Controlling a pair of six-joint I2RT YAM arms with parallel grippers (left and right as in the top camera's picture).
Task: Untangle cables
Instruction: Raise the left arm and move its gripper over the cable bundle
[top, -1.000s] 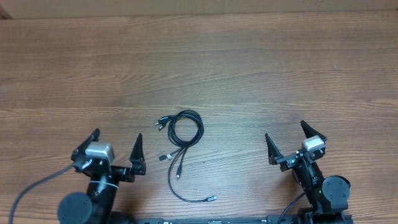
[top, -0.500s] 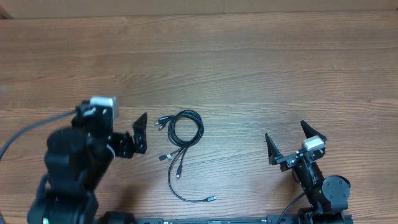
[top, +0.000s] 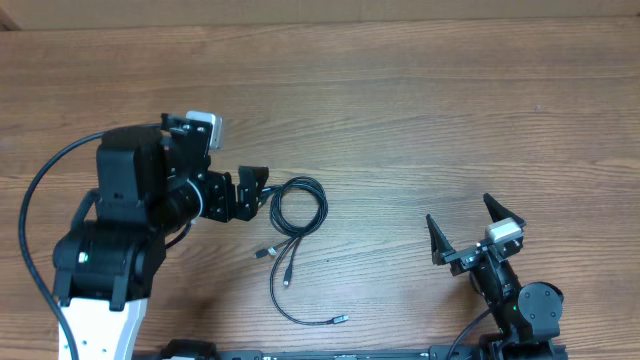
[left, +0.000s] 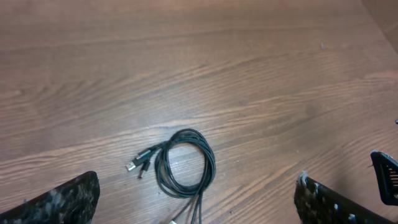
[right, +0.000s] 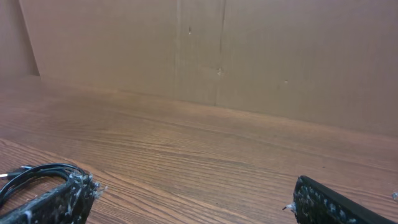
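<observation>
The cables (top: 300, 206) are thin black cords lying on the wooden table as a small coil, with plug ends (top: 258, 197) at its left. Tails run down to further plugs (top: 340, 319). My left gripper (top: 248, 190) is open and empty, hovering just left of the coil. In the left wrist view the coil (left: 185, 163) lies between and ahead of the open left gripper's (left: 198, 182) fingers. My right gripper (top: 465, 226) is open and empty, low at the front right. Its wrist view shows the right gripper (right: 189, 188) wide open, with a bit of cable (right: 30, 175) at far left.
A brown cardboard wall (right: 249, 56) stands along the table's far edge. The left arm's thick black wire (top: 35, 215) loops at the left side. The right arm's base (top: 525, 310) sits at the front right.
My left arm has risen from the front left and swung up and right, bringing its open gripper beside the coil. The right arm and the cables have not moved.
</observation>
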